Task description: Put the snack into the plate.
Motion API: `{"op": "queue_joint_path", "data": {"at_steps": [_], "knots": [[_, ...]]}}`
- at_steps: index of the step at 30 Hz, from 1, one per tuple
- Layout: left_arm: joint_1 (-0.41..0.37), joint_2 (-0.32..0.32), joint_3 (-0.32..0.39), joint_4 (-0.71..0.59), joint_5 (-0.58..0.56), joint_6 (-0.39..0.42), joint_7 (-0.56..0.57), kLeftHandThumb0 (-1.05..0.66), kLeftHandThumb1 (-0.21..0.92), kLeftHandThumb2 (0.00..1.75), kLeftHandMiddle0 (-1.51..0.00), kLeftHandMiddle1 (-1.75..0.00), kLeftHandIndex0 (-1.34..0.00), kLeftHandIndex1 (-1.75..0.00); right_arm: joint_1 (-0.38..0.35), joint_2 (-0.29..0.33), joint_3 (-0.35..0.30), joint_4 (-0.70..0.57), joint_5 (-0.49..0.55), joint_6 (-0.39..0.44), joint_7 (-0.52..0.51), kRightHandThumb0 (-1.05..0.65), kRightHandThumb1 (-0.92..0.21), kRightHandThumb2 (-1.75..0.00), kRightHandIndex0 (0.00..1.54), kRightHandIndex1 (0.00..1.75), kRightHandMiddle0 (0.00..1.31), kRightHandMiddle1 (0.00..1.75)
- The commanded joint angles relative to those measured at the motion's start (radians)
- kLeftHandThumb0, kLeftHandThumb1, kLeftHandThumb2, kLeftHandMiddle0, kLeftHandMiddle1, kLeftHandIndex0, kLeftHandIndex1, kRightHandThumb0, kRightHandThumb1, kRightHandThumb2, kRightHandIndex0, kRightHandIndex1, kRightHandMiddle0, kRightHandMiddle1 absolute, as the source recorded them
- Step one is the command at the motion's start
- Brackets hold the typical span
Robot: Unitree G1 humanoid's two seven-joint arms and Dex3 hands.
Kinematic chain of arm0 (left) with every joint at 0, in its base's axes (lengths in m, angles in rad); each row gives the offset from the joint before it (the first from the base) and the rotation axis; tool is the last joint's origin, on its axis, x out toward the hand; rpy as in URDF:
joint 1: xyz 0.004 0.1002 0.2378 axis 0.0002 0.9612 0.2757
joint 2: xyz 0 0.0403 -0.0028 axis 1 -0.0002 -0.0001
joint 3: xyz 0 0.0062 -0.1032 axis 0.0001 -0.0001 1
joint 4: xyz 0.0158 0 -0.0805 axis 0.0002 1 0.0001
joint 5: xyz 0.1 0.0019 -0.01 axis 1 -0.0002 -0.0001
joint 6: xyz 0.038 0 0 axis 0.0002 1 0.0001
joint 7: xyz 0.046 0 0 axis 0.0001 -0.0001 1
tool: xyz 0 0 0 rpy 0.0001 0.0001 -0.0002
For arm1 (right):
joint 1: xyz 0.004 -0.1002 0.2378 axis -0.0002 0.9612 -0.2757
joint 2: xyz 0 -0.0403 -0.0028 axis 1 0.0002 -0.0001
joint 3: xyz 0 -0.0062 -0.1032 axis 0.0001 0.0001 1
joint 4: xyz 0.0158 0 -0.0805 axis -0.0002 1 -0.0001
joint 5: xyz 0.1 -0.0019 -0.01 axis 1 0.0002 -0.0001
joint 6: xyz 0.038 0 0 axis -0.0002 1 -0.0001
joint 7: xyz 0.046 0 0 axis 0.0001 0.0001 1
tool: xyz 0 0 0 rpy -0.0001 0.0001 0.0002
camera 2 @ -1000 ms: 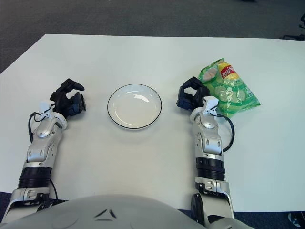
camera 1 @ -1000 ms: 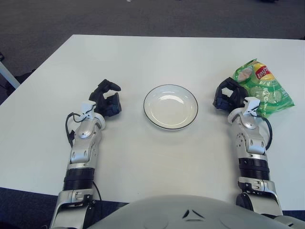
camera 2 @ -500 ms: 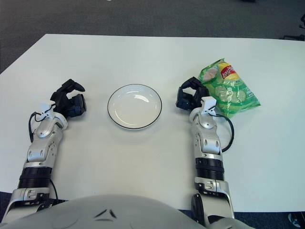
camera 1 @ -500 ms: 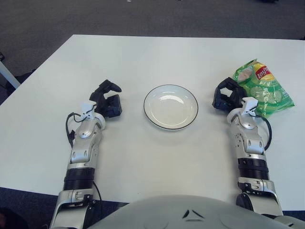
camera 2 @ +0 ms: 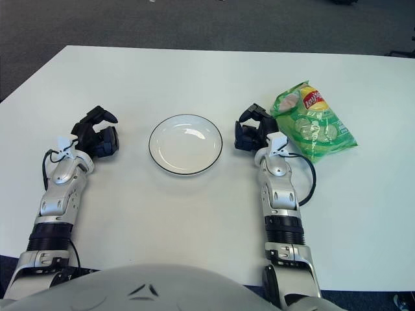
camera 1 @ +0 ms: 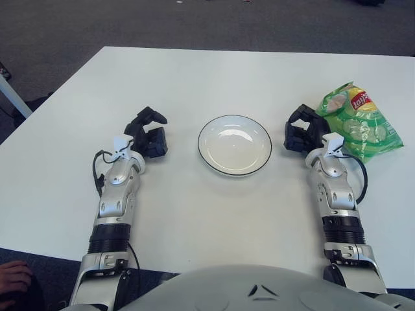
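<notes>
My right hand [camera 1: 303, 129] shows between the plate [camera 1: 235, 144] and the snack [camera 1: 357, 120], a green crisp bag lying flat on the white table [camera 1: 207, 78] toward my right. The hand's dark fingers [camera 1: 299, 118] are loosely curled and hold nothing; whether they touch the near edge of the bag cannot be told, since in both eye views the hand stands just beside the bag's left margin. The snack lies outside the plate, well to its right, with the hand in the space between the two. The plate, white with a dark rim, stands near the middle of the table and contains nothing. My left hand [camera 1: 147, 135] shows to the left of the plate, apart from it, its fingers likewise curled around no object, one finger raised above the others. Both forearms, silver with black joints, extend from the lower edge of the view toward the hands, a dark cable looping at each wrist. Grey carpet floor [camera 1: 194, 23] borders the far edge of the table. At the lower left corner of the left eye view, a person's hand [camera 1: 13, 277] appears off the table.
</notes>
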Motion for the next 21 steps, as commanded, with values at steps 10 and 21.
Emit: {"op": "queue_joint_path", "data": {"at_steps": [10, 21], "knots": [[0.054, -0.031, -0.005, 0.127, 0.021, -0.043, -0.007, -0.47, 0.30, 1.33, -1.16, -1.75, -0.62, -1.75, 0.073, -0.018, 0.000, -0.170, -0.009, 0.123, 0.019, -0.49, -0.30, -1.34, 1.25, 1.75, 0.63, 1.75], [0.047, -0.036, -0.005, 0.144, 0.014, -0.050, -0.024, -0.45, 0.38, 1.23, -1.16, -1.75, -0.55, -1.75, 0.065, -0.097, 0.002, -0.401, -0.066, 0.261, 0.080, -0.49, -0.29, -1.34, 1.24, 1.75, 0.63, 1.75]]}}
